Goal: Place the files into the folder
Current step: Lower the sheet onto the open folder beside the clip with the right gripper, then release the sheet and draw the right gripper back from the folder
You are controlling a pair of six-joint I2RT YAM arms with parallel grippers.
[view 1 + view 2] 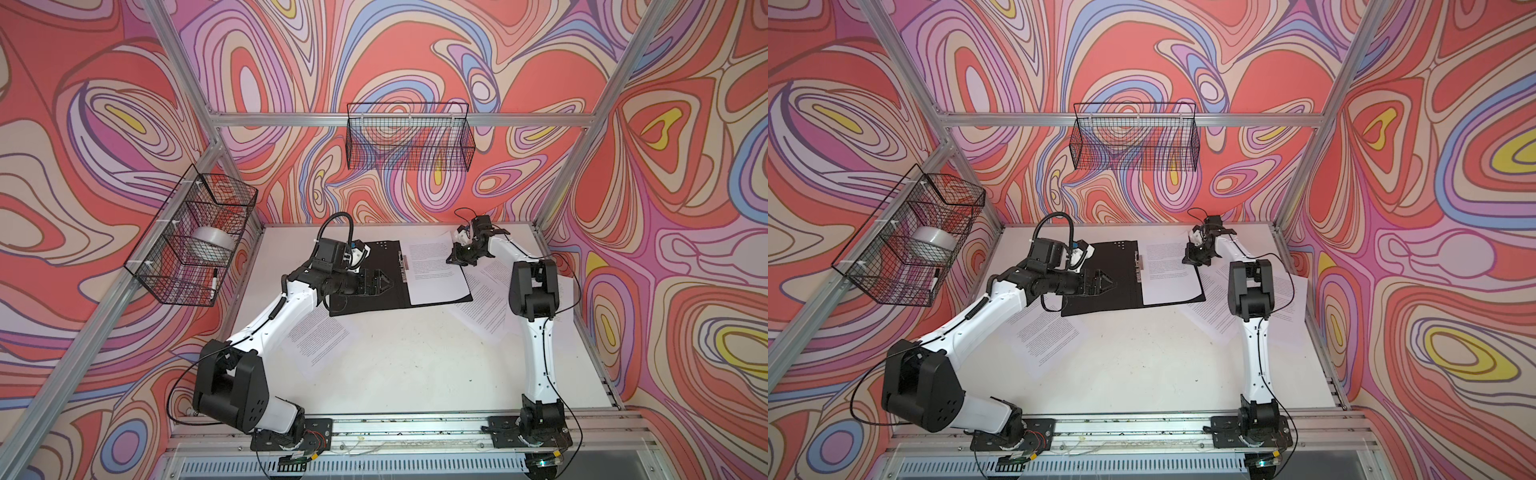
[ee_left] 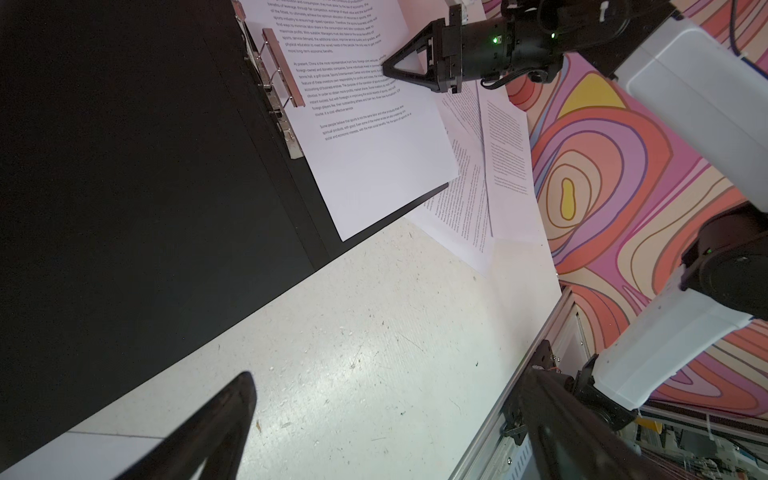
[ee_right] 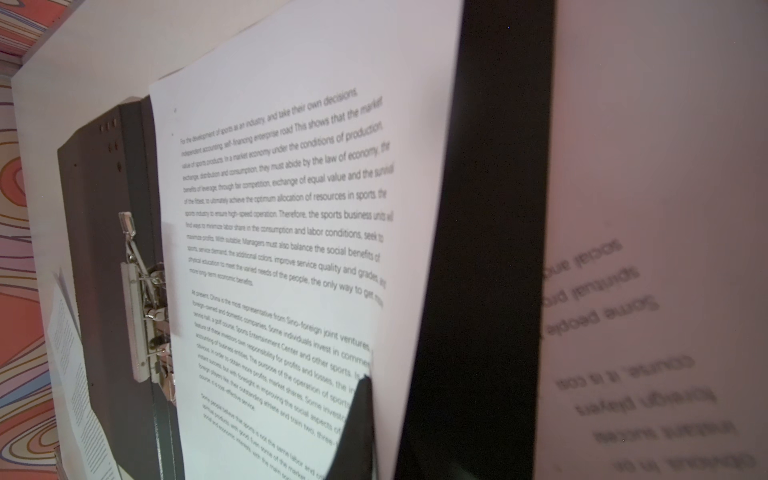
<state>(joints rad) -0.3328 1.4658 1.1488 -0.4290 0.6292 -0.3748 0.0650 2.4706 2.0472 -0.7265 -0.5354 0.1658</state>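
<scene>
Only one sheet (image 1: 434, 270) lay in the open folder (image 1: 384, 257), with the right gripper (image 1: 453, 259) closed and its tip resting on it. The left gripper (image 1: 376, 284) hung wide open and empty over the folder's other face. The other files (image 1: 486, 307) sat loose beside it, so most of the job was left.

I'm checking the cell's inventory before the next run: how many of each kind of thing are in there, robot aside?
Paper sheets: 5 that can be told apart; overlaps may hide more
Folder: 1
Wire baskets: 2
Tape roll: 1
Marker: 1
Total: 10
</scene>
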